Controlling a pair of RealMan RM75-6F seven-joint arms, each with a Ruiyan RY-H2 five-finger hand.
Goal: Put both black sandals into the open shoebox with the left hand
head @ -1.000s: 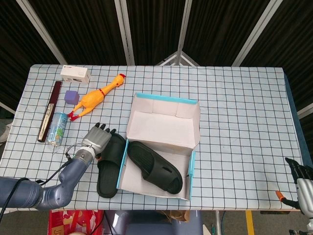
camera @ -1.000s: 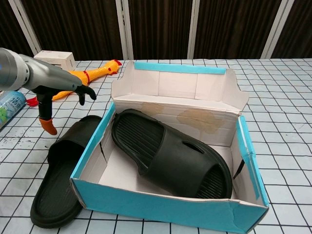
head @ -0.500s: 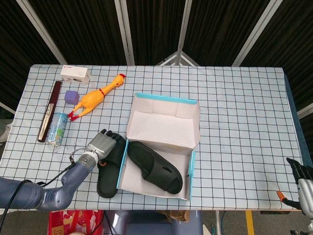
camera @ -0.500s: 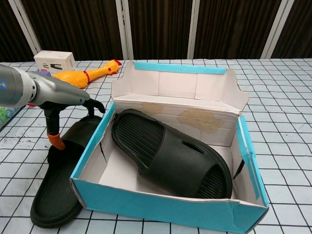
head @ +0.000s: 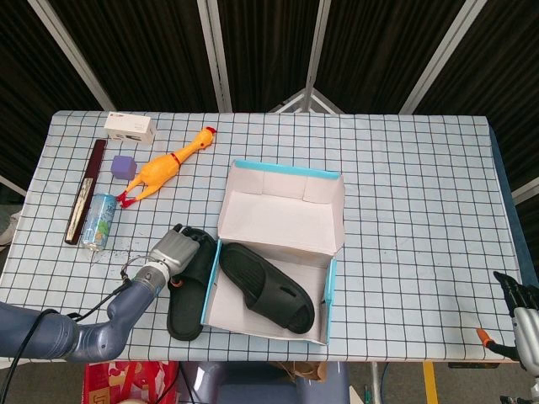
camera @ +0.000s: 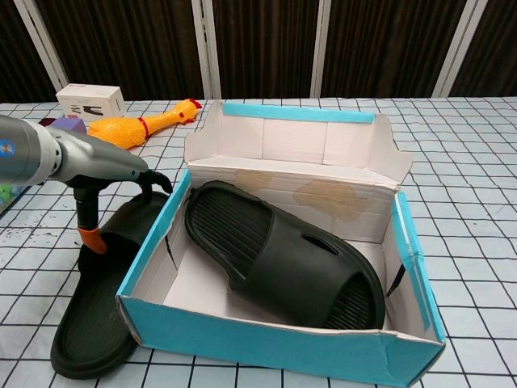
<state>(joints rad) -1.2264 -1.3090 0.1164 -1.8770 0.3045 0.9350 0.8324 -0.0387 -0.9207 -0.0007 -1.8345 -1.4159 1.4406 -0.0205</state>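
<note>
One black sandal (head: 268, 287) (camera: 283, 255) lies flat inside the open shoebox (head: 286, 172) (camera: 275, 343). The other black sandal (head: 185, 295) (camera: 93, 319) lies on the table against the box's left wall. My left hand (head: 174, 250) (camera: 121, 166) is over that sandal's far end, its dark fingers (camera: 153, 183) bent down onto the strap; no closed grip shows. My right hand (head: 517, 296) sits at the table's lower right edge, holding nothing.
A yellow rubber chicken (head: 168, 164) (camera: 145, 124), a white carton (head: 130, 128) (camera: 90, 99), a purple cube (head: 124, 166), a drink can (head: 98, 220) and a long dark bar (head: 87, 192) occupy the far left. The box's lid flap stands upright at the back.
My left hand has moved right and down from beside the sandal onto its far end, close to the box wall. Both sandals, the box and the right hand are unmoved.
</note>
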